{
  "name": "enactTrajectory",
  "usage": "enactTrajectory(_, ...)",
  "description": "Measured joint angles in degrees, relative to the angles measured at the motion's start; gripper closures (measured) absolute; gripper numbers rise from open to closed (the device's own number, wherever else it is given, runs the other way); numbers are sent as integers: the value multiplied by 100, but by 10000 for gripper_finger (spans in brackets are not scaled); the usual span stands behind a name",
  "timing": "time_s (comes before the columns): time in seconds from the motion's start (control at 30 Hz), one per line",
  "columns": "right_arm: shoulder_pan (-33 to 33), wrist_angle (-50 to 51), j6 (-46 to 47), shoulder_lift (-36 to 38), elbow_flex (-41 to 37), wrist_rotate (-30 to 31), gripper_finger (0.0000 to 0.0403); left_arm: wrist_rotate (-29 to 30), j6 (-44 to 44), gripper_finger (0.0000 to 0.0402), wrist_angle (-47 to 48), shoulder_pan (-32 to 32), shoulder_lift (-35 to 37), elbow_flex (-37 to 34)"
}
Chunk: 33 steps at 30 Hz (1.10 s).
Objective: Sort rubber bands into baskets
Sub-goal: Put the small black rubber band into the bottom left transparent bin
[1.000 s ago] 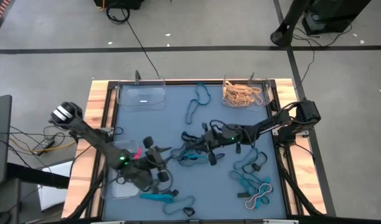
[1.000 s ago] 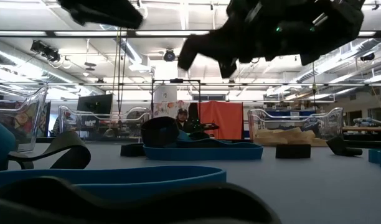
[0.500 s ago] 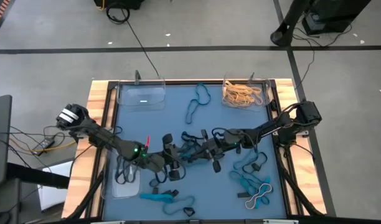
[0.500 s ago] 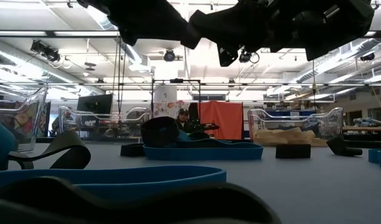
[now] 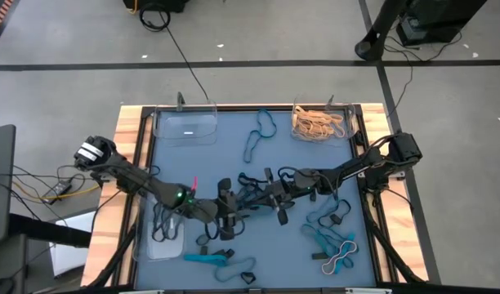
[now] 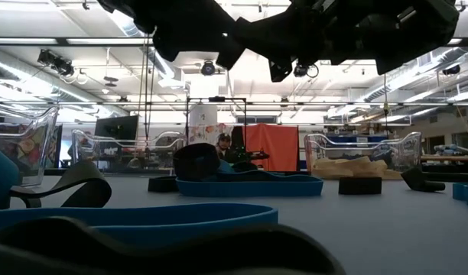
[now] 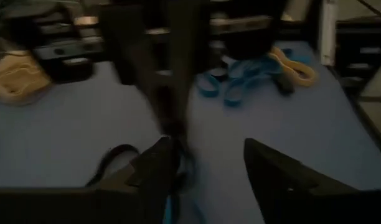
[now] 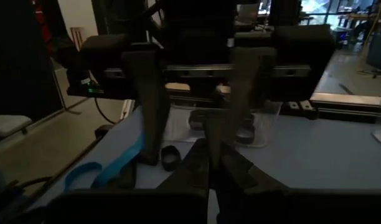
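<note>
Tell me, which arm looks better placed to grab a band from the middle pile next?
Probably the left: its end effector is open well above the middle pile of rubber bands, while the right end effector is shut.

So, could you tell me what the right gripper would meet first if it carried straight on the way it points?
Most likely the left gripper, open and facing the shut right gripper head-on just ahead; depth is hard to judge.

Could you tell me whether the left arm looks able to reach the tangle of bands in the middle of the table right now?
Probably yes: the left gripper is open well above the tangle of bands, though the shut right gripper crowds the same spot.
</note>
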<state>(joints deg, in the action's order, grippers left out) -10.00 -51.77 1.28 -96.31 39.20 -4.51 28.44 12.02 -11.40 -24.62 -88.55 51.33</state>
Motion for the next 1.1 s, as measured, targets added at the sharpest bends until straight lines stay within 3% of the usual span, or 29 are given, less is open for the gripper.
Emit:
enactTrajectory(0.13, -39, -2, 22, 0, 0, -11, 386, 333, 43, 163, 86, 161, 0, 0)
enactTrajectory(0.27, -142, -6, 13, 0, 0, 56, 386, 186, 15, 177, 55, 285, -126, 0)
enactTrajectory(0.47, -206, -223, 25, 0, 0, 63, 386, -37, 153, 276, 26, 358, -376, 0)
enactTrajectory(0.67, -243, -117, 174, 0, 0, 83, 386, -22, -320, 388, -252, 317, -376, -2)
enactTrajectory(0.93, -240, -128, 111, 0, 2, 345, 386, -606, -603, 398, -341, 314, -323, -2)
enactTrajectory(1.1, -238, -135, 112, 0, 2, 363, 385, -511, -364, 382, 13, 334, -323, -2)
